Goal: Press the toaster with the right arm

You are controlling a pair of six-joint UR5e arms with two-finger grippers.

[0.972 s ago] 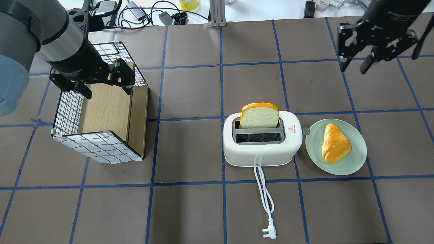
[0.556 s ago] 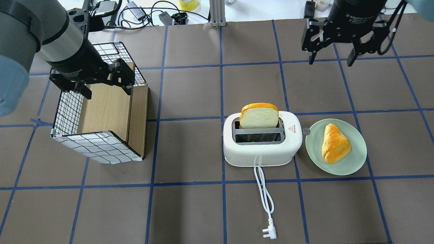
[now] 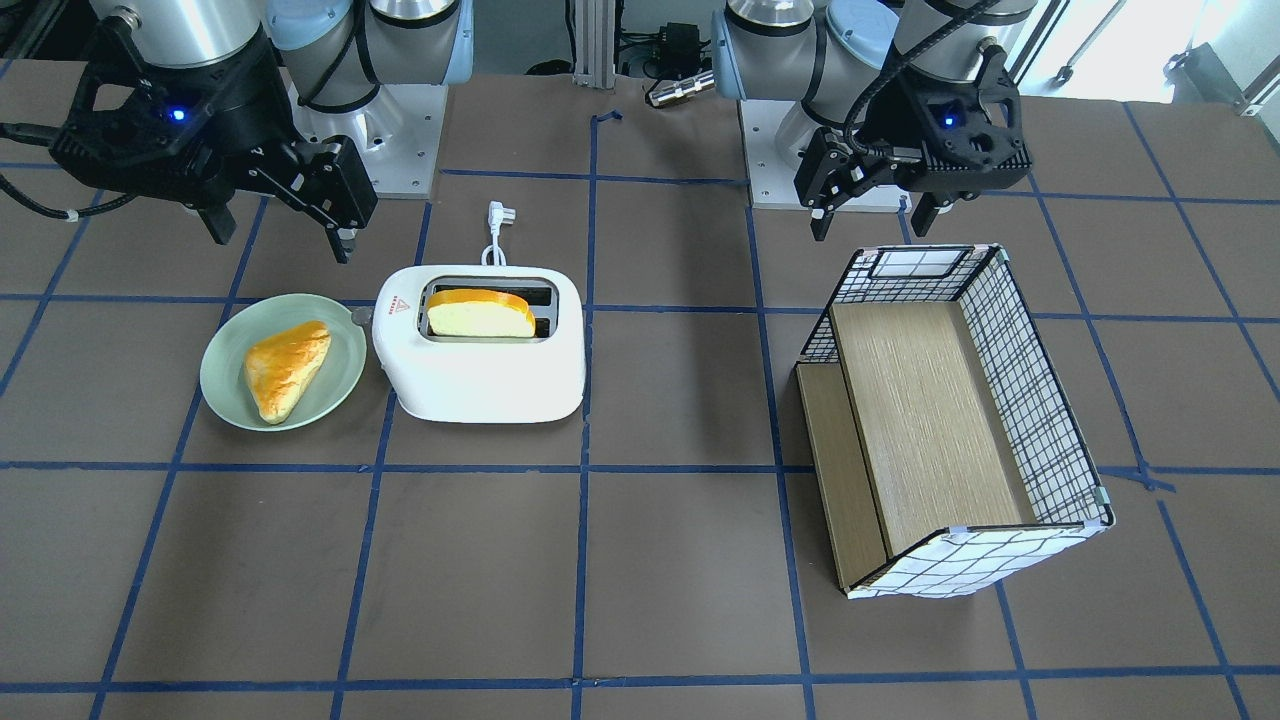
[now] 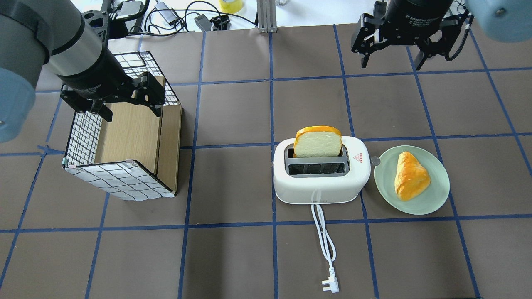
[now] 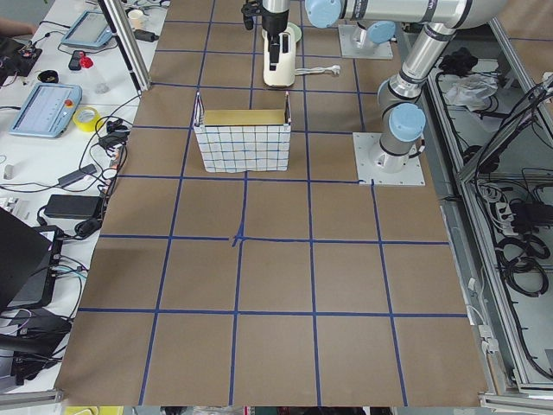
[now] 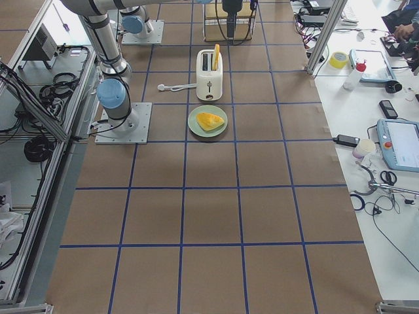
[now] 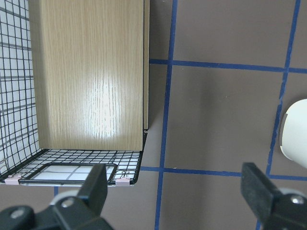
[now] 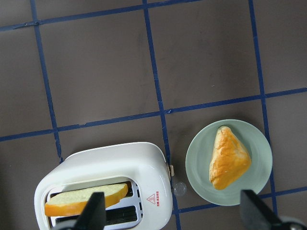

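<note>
The white toaster stands mid-table with a bread slice upright in its far slot. Its grey lever sticks out of the right end, toward the plate. My right gripper is open and empty, high above the table and clear of the toaster. In the front view the right gripper hangs behind the toaster and plate. The right wrist view looks down on the toaster and the lever. My left gripper is open over the checkered box.
A green plate holding a pastry sits just right of the toaster. The toaster's cord and plug trail toward the near edge. The checkered wire-and-wood box lies at the left.
My right gripper has moved left and a little toward the table's far edge, turning as it went. It has opened fully. The left arm, toaster and plate have not moved.
</note>
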